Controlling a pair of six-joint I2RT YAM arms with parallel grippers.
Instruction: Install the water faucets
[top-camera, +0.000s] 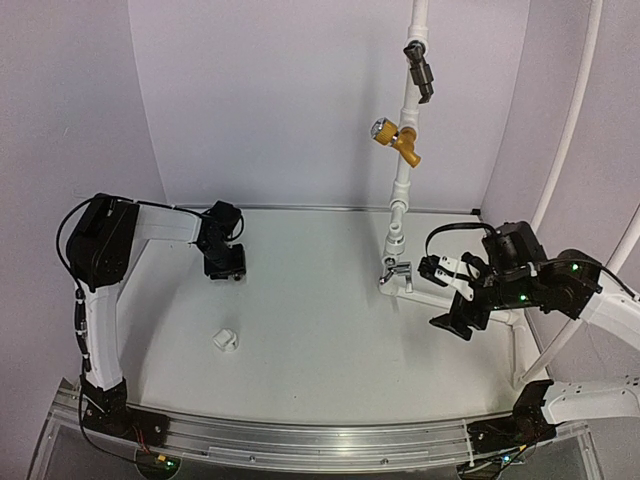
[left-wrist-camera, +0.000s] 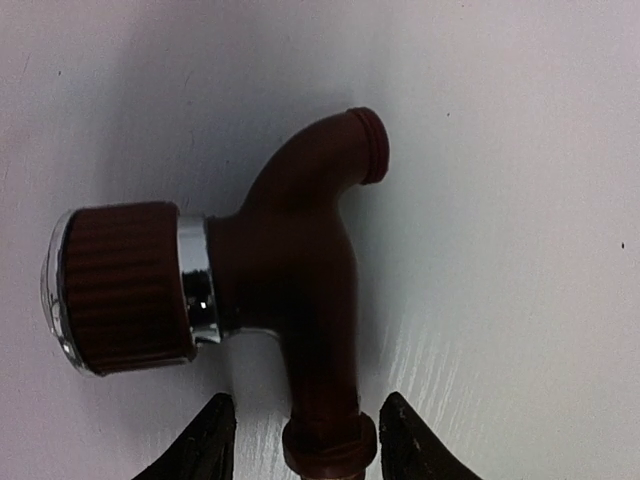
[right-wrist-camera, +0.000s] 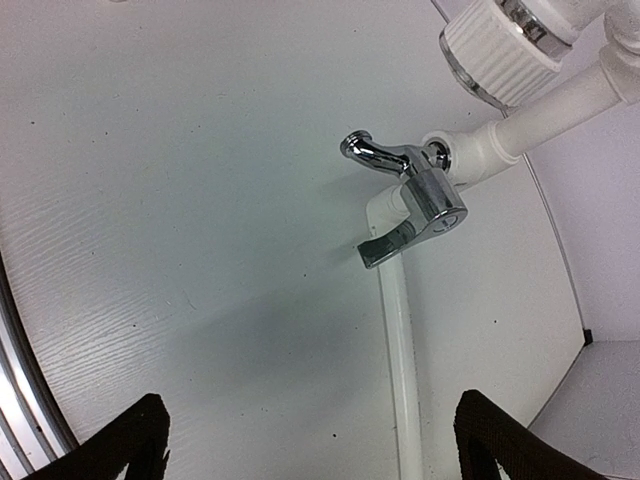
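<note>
Water faucet (left-wrist-camera: 300, 270) stem straddled by left gripper (left-wrist-camera: 306, 402) — grip cannot be told. Right gripper (right-wrist-camera: 310, 400) held wide open near chrome tap (right-wrist-camera: 405, 190).

No legible text or markings anywhere

Count, this frame set.
- Taps and valves: 4 total.
  - reddish-brown faucet (left-wrist-camera: 290, 270): 1
  - chrome tap (right-wrist-camera: 405, 190): 1
  - yellow-brass valve (top-camera: 397, 138): 1
  - dark grey valve (top-camera: 420, 68): 1
- white elbow fitting (top-camera: 224, 340), loose on the bench (top-camera: 320, 330): 1
- Arms: 2, the left arm (top-camera: 100, 250) and the right arm (top-camera: 545, 280).
</note>
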